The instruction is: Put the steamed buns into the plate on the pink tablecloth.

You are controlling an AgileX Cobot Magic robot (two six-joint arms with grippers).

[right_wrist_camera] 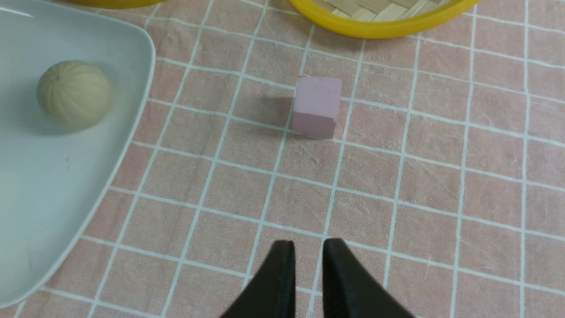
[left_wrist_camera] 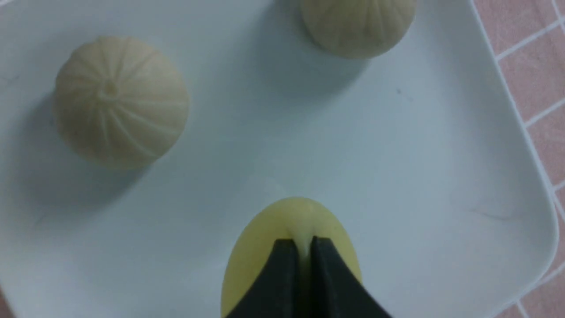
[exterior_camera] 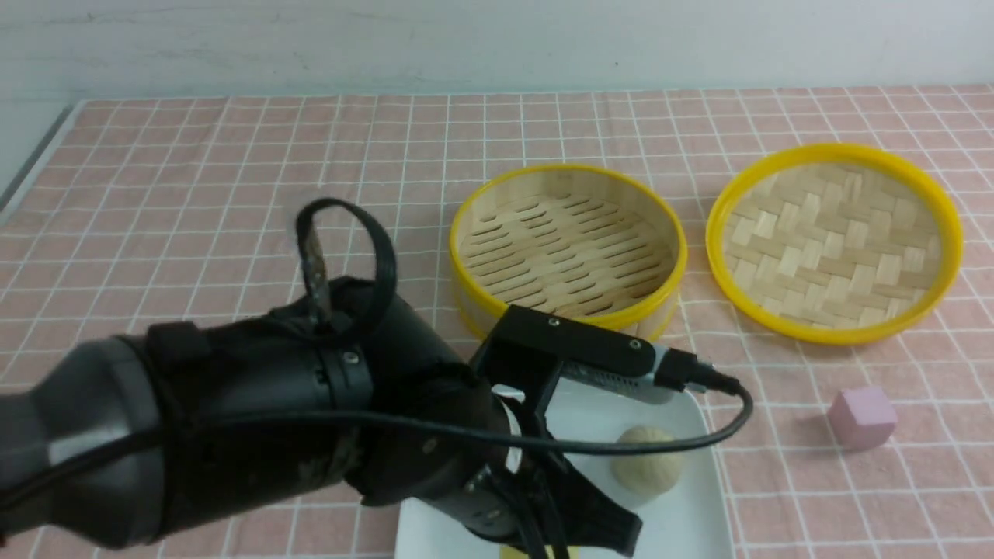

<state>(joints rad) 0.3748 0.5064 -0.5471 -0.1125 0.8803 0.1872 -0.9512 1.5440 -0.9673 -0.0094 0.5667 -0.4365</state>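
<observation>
Left wrist view shows you the left gripper [left_wrist_camera: 303, 242] pinched shut on the pleated top of the yellow steamed bun [left_wrist_camera: 287, 221], low over the white square plate [left_wrist_camera: 441, 176]. On that plate rest one beige steamed bun [left_wrist_camera: 119, 101] and a second beige bun [left_wrist_camera: 357, 22], well apart. The plate lies on the pink tablecloth [exterior_camera: 233, 155]. To its right you have the bamboo steamer basket [exterior_camera: 567, 241], the woven lid [exterior_camera: 835, 241] and the pink cube [exterior_camera: 862, 418]. Your right gripper [right_wrist_camera: 307, 245] hovers over cloth, jaws slightly parted, holding nothing.
</observation>
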